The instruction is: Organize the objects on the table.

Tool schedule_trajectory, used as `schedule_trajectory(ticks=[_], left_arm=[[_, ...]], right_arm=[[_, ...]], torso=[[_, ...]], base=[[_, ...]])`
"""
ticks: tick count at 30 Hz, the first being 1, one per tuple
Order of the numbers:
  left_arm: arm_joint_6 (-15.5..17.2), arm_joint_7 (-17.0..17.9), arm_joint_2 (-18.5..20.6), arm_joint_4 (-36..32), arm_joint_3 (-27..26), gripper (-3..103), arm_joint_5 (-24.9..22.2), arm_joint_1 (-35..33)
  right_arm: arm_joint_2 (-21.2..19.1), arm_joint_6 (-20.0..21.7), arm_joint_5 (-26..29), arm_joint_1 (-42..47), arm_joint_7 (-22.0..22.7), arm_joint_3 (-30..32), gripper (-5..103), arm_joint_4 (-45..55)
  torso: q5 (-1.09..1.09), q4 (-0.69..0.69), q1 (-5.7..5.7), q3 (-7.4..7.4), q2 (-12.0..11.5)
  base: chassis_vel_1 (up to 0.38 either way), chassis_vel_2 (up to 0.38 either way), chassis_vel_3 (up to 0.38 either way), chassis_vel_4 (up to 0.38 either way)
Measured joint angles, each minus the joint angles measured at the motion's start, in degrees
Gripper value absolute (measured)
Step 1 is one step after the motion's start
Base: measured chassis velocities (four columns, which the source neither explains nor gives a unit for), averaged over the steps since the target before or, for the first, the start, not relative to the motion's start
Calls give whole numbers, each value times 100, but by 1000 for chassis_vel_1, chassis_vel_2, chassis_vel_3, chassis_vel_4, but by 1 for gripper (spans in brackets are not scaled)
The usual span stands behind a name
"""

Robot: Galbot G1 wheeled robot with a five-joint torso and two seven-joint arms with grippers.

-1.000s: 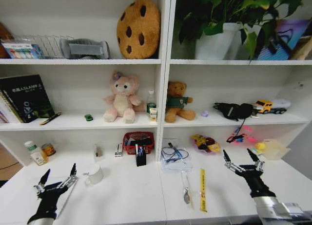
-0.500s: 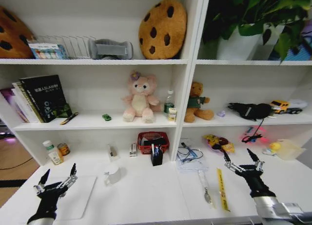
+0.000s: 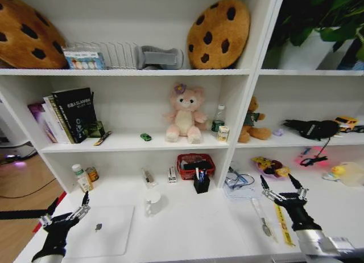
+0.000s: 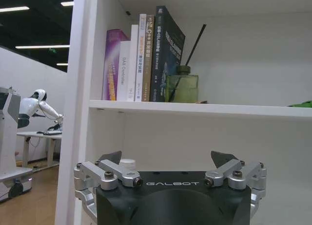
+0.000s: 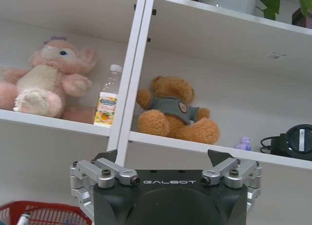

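Both pincers spread wide, empty.
The laptop (image 3: pixel 99 238), lower left on the bench (image 3: pixel 199 234), looks slim, stiff, slippery: grip an edge.

**White table and what lies on it**

We see the white table (image 3: pixel 187 234) joined to the shelving. A silver laptop (image 3: pixel 102 231) lies flat just beside our left end effector (image 3: pixel 65 213), toward the middle. A white cup (image 3: pixel 152 203) stands farther that way, with a black pen holder (image 3: pixel 201 183) and red basket (image 3: pixel 195 165) behind it. Beside our right end effector (image 3: pixel 283 188) lie a spoon (image 3: pixel 265 226) and a yellow strip (image 3: pixel 282 224). A bottle and a small can (image 3: pixel 84 176) stand beyond the left end effector.
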State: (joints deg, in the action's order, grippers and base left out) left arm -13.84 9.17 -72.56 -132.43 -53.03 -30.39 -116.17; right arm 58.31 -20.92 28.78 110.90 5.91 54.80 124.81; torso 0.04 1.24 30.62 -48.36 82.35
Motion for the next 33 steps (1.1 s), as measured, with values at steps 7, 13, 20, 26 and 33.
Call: schedule_trajectory(ticks=[7,13,20,26,33], left_arm=[[0,-1,0,0,0,100,0,0],[0,-1,0,0,0,100,0,0],[0,-1,1,1,0,100,0,0],[0,-1,1,0,0,100,0,0],[0,-2,0,0,1,100,0,0]], right_arm=[[0,-1,0,1,0,0,100,0],[0,-1,0,1,0,1,100,0],[0,-1,0,1,0,0,100,1],[0,-1,0,0,0,0,100,0],[0,-1,0,0,0,1,100,0]], torso=[[-11,0,-1,1,1],[-8,0,-1,1,1],[-12,1,0,1,1],[-5,0,0,0,0],[-4,0,-1,0,0]], base=[[185,171,-163,-177],[172,164,-158,-159],[156,166,-151,-131],[30,40,-42,-40],[-36,-32,25,18]])
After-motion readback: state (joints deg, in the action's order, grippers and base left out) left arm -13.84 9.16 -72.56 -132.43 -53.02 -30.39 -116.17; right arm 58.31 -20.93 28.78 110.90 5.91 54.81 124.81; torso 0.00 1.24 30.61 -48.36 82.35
